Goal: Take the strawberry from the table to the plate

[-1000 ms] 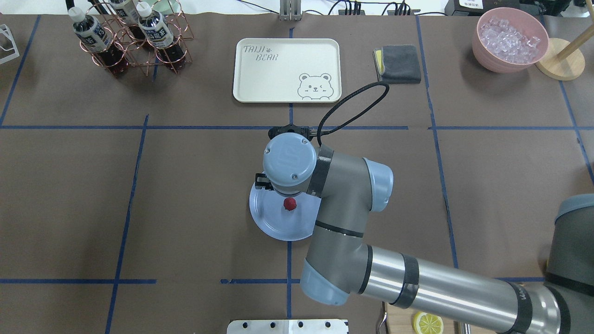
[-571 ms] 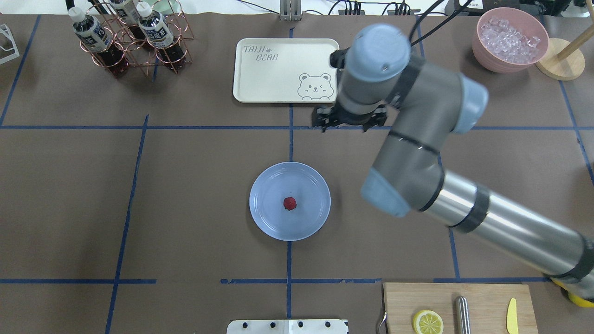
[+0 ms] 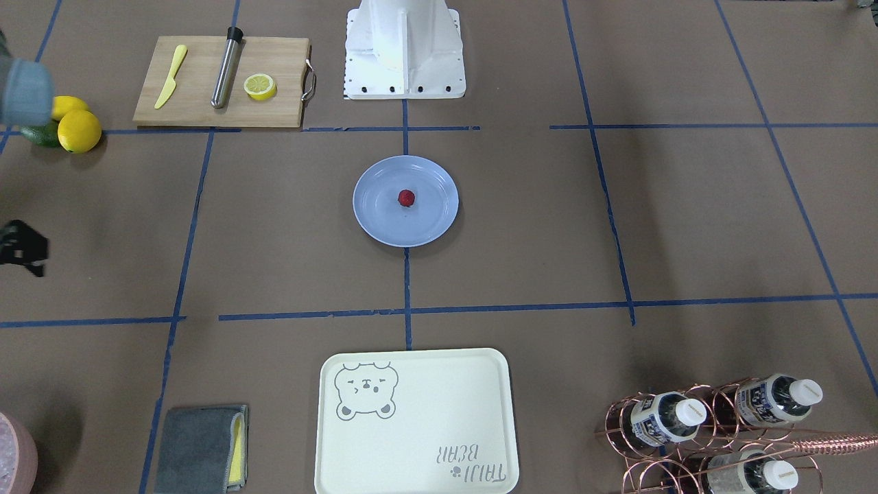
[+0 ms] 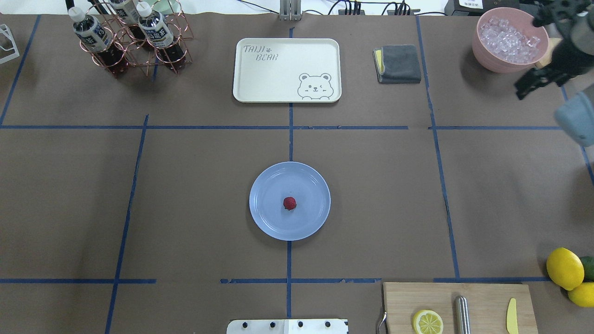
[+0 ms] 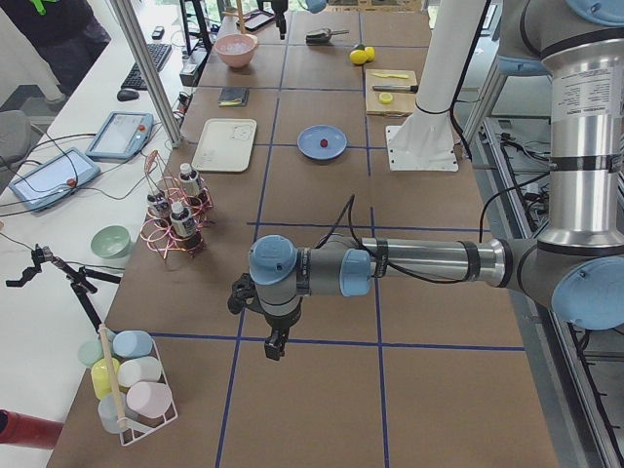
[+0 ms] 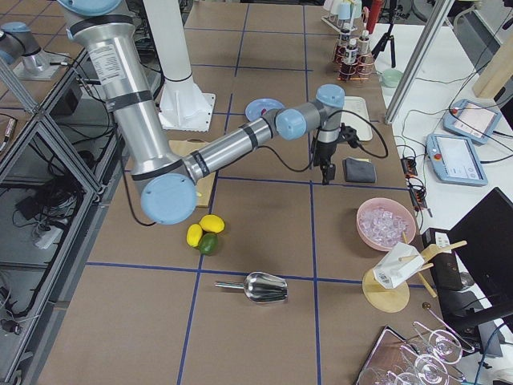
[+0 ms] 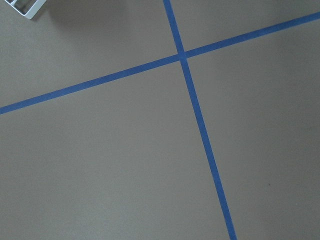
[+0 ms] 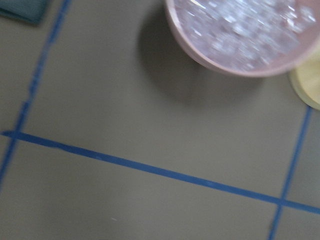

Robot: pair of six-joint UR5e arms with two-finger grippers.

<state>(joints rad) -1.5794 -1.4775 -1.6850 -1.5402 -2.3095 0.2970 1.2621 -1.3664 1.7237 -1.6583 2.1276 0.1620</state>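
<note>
**A:** Where's the strawberry (image 4: 289, 203)?

**B:** On the plate (image 4: 269, 218), well off from my right gripper (image 4: 526, 87), which hangs by the bowl (image 4: 487, 62). Jaws open and empty. Job looks done, so I'd just park high, clear of that bowl.

The only words that can be read are "TAIJI BEAR", printed in grey outline letters with a small paw mark in one corner of the cream tray (image 4: 287, 76) on the bench (image 4: 195, 185). In the front-facing view the same lettering on the tray (image 3: 411, 439) reads upside down. The bottles (image 4: 155, 28) in the wire rack carry labels whose print is too small to read.
</note>
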